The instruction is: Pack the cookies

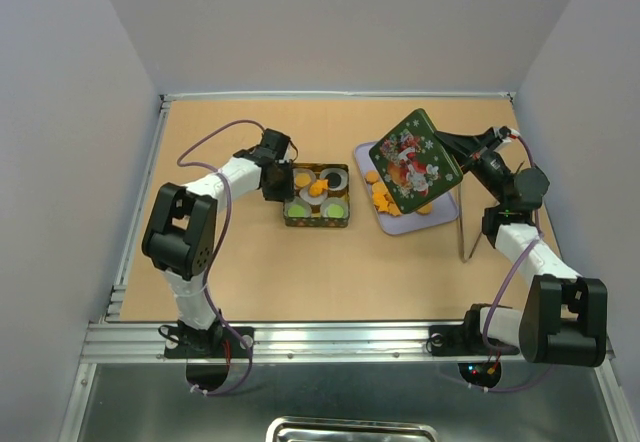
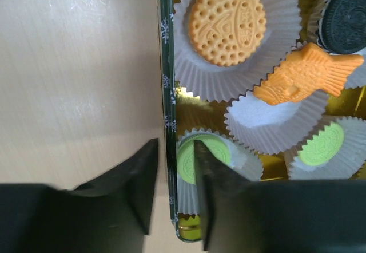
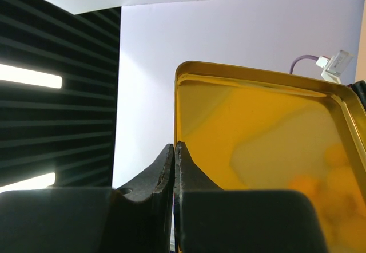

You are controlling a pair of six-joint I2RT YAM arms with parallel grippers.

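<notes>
An open green tin [image 1: 316, 224] holds white paper cups with cookies [image 1: 318, 188]. In the left wrist view I see a round orange cookie [image 2: 227, 22], an orange fish-shaped one [image 2: 303, 72], a black one [image 2: 346, 17] and two green ones [image 2: 321, 143]. My left gripper [image 2: 175, 144] straddles the tin's left wall [image 2: 167, 93], open, with one finger outside and one over a green cookie [image 2: 186, 158]. My right gripper [image 1: 461, 148] is shut on the rim of the tin's lid [image 1: 415, 159], holding it tilted above a lavender tray [image 1: 400, 226] of orange cookies [image 1: 381, 198]. The lid's golden inside [image 3: 257, 138] takes up the lower right of the right wrist view.
A thin rod [image 1: 462, 232] stands to the right of the tray, near my right forearm. Raised rails edge the table on the left [image 1: 140, 212] and at the front. A metal basin [image 1: 350, 430] sits below the front edge.
</notes>
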